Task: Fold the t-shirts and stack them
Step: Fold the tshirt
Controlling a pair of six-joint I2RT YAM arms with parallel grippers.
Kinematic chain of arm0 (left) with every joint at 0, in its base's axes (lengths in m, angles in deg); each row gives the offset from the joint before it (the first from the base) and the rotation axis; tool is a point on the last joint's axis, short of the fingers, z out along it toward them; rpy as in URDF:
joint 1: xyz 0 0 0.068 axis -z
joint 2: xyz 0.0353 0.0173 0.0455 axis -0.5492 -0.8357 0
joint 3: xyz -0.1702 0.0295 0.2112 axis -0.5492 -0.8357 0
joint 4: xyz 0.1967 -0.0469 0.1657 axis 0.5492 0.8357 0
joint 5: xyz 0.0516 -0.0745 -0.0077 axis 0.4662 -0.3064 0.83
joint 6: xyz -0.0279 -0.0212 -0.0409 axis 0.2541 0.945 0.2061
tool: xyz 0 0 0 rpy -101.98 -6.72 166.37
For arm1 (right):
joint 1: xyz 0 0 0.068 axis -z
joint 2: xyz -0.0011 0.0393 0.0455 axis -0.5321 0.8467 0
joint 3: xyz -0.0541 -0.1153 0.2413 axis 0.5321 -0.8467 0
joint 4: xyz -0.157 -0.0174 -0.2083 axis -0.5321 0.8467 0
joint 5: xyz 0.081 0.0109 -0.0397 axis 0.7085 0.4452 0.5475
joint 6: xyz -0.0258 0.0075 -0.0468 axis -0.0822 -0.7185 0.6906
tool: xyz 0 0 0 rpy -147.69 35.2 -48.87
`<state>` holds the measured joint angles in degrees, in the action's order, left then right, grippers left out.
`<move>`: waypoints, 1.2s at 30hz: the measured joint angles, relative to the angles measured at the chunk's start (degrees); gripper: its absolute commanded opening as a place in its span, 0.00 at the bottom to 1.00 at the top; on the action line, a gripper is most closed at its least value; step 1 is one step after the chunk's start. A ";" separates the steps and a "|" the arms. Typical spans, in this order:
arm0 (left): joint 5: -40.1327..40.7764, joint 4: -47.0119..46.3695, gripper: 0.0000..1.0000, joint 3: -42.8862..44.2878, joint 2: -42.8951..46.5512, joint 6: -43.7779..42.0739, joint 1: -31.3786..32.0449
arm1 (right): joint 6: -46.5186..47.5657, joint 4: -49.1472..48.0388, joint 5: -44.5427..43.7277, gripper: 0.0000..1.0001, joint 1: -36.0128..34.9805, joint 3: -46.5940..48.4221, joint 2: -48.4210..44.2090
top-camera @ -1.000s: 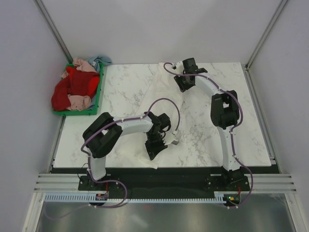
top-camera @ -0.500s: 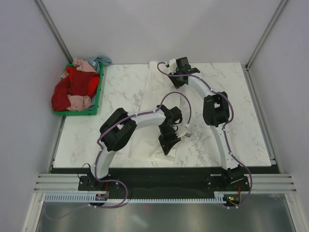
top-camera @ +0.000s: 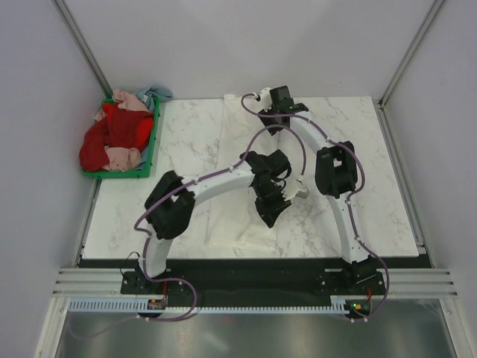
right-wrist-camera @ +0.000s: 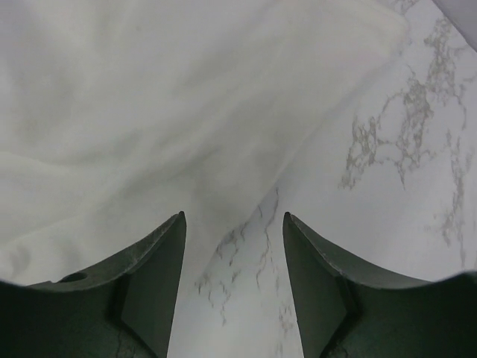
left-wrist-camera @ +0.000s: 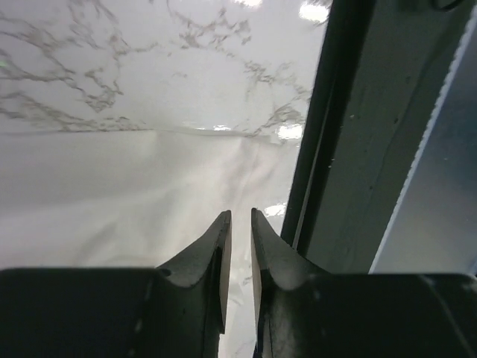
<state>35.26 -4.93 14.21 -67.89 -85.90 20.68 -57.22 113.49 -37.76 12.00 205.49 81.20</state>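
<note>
The cream-white t-shirt lies spread on the marble table, running from the far edge to the near edge; its chest print is hidden. My left gripper is low over the shirt's near right part, close to the table's front edge. In the left wrist view the gripper is almost shut, a narrow slit between the jaws, with flat cloth below and nothing pinched. My right gripper is open over the shirt's far part. The right wrist view shows the gripper above the shirt's edge.
A green crate at the far left holds red, pink and pale blue shirts in a heap. The dark front rail runs just beside my left gripper. Grey walls enclose the table.
My left gripper has slid to the right along the shirt's near part. My right gripper has moved left and toward the far edge, and the shirt's far part now lies further left.
</note>
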 measured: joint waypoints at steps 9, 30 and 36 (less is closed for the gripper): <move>12.04 -3.34 0.67 1.46 35.30 12.44 -7.50 | -11.26 -0.50 2.69 0.64 0.07 -31.06 -40.79; 2.71 -12.94 0.63 -51.84 40.17 44.15 -41.55 | -41.90 3.72 36.11 0.70 -0.33 -93.42 -62.55; 1.55 -16.35 0.64 -55.34 38.40 45.99 -41.55 | -46.36 1.09 37.97 0.72 -1.62 -95.65 -62.77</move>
<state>36.81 -21.28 -41.13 -29.48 -39.91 -20.87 -103.58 114.58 0.21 10.39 109.85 18.43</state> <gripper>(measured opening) 0.634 0.718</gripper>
